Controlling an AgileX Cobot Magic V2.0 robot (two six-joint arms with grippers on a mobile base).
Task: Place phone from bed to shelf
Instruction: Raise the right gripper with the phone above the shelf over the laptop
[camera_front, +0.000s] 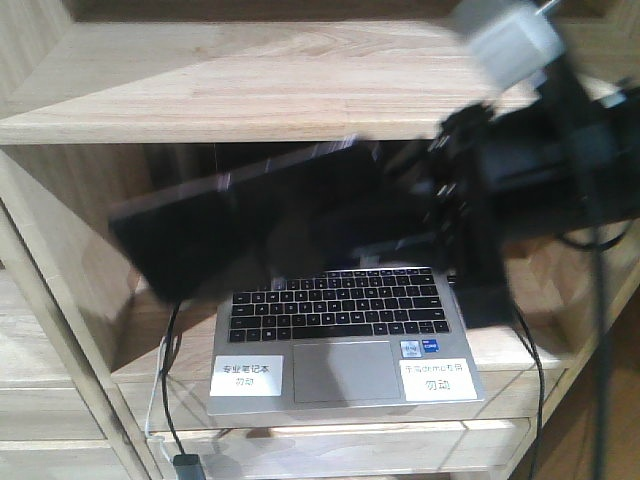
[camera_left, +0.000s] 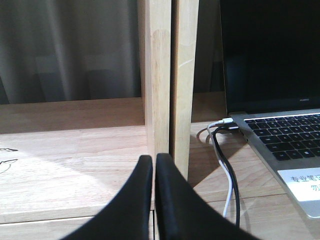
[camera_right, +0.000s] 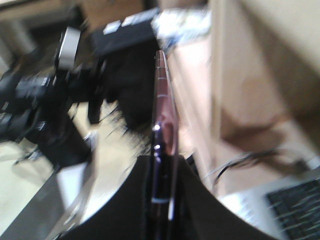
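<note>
The phone (camera_front: 235, 225), a long black slab blurred by motion, hangs tilted in front of the laptop's screen, below the upper pale-wood shelf board (camera_front: 250, 85). My right gripper (camera_front: 440, 205) is shut on its right end. In the right wrist view the phone (camera_right: 163, 115) shows edge-on, with a pinkish rim, clamped between the black fingers of my right gripper (camera_right: 162, 167). My left gripper (camera_left: 154, 167) is shut with nothing in it, low over a shelf board (camera_left: 70, 150) and facing a wooden upright (camera_left: 170, 75). The bed is out of view.
An open silver laptop (camera_front: 345, 335) with white labels sits on the lower board, and its keyboard (camera_left: 290, 135) shows in the left wrist view. Black and white cables (camera_left: 227, 170) trail from its left side over the board's edge. Shelf side walls close in on both sides.
</note>
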